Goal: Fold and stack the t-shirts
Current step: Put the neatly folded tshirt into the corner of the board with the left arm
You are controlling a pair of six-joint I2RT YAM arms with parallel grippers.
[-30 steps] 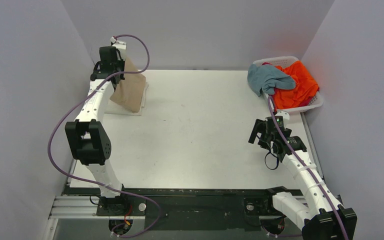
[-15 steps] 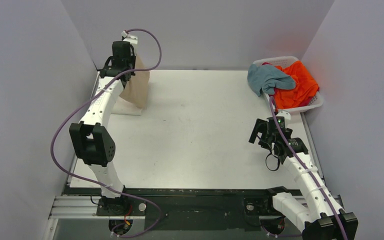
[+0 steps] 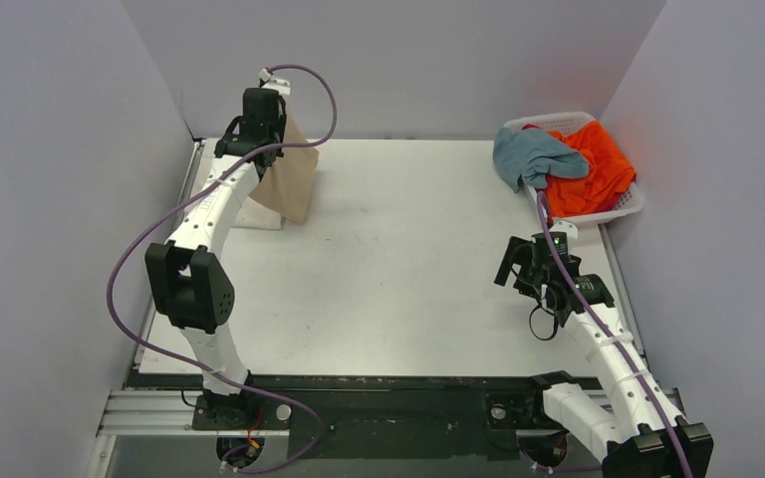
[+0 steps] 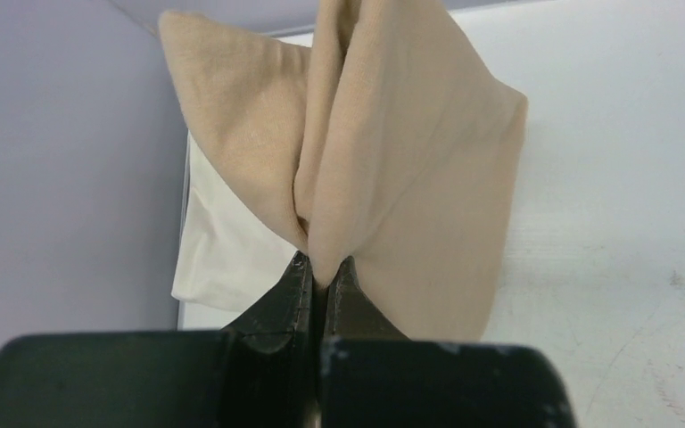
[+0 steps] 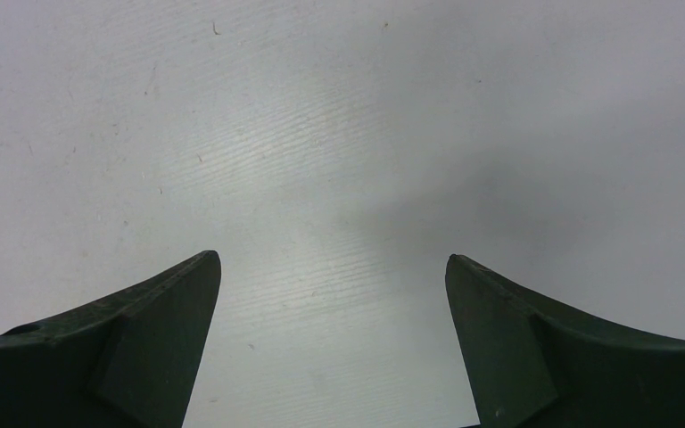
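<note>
Hanging lengthwise over the tabletop (image 3: 408,259), the tan t-shirt (image 4: 410,178) droops just right of the folded cream-white t-shirt (image 4: 218,254), pinched tight in the left hand (image 4: 318,272) directly above; the right hand (image 5: 332,259), spread and empty, hovers well apart from that cream-white t-shirt.

White desk (image 3: 398,259), matte, with faint scuffs and specks across the surface. Far-left corner: folded cream-white t-shirt (image 3: 264,217) lying flat, close to the left edge. Far-right corner: white slatted basket (image 3: 626,207) standing on the desk, hard against the right edge. The two are well apart.
</note>
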